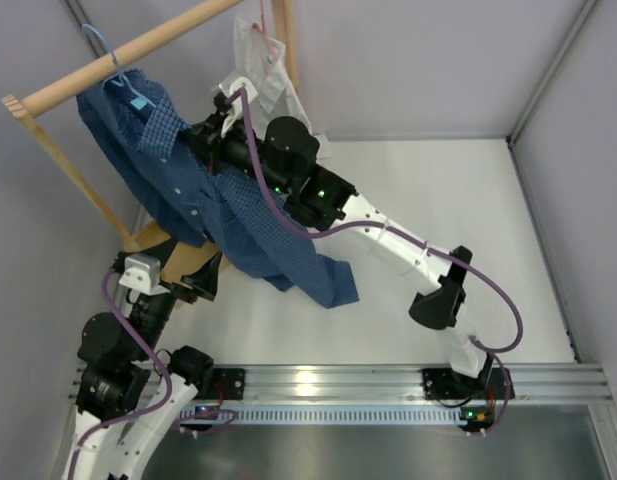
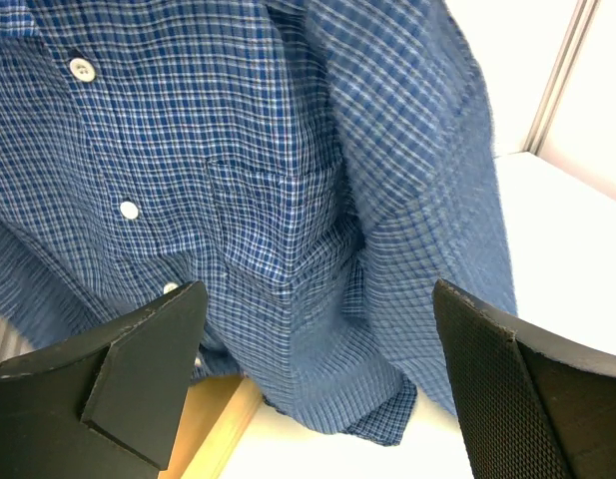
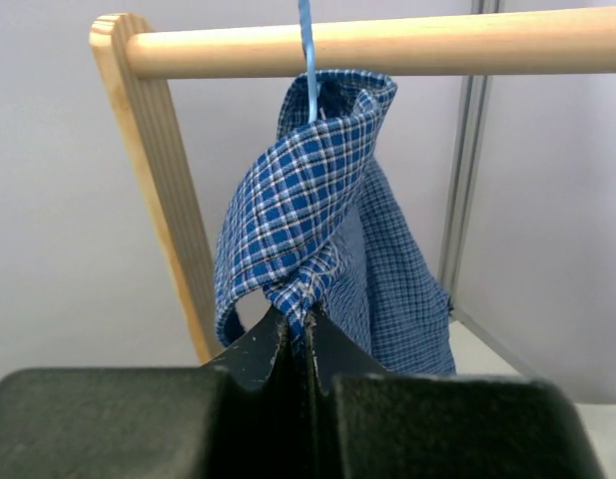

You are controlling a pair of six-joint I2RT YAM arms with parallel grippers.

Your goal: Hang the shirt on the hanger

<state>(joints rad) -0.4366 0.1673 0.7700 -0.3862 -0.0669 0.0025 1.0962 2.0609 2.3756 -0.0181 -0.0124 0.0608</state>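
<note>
The dark blue checked shirt (image 1: 193, 195) hangs from the light-blue wire hanger (image 1: 138, 100), whose hook sits over the wooden rail (image 1: 118, 55). Its lower part trails onto the table. My right gripper (image 1: 200, 135) is shut on a fold of the shirt's collar (image 3: 306, 299), just below the hanger wire (image 3: 308, 60). My left gripper (image 2: 317, 289) is open, well above the table. It faces the shirt's front and hem (image 2: 268, 170), with no cloth between its fingers (image 2: 138, 369).
A white shirt (image 1: 258, 65) hangs on a pinkish hanger further right along the rail. The rack's wooden post (image 3: 158, 180) and its base board (image 2: 213, 429) stand close to my left gripper. Grey walls enclose the white table (image 1: 438, 200).
</note>
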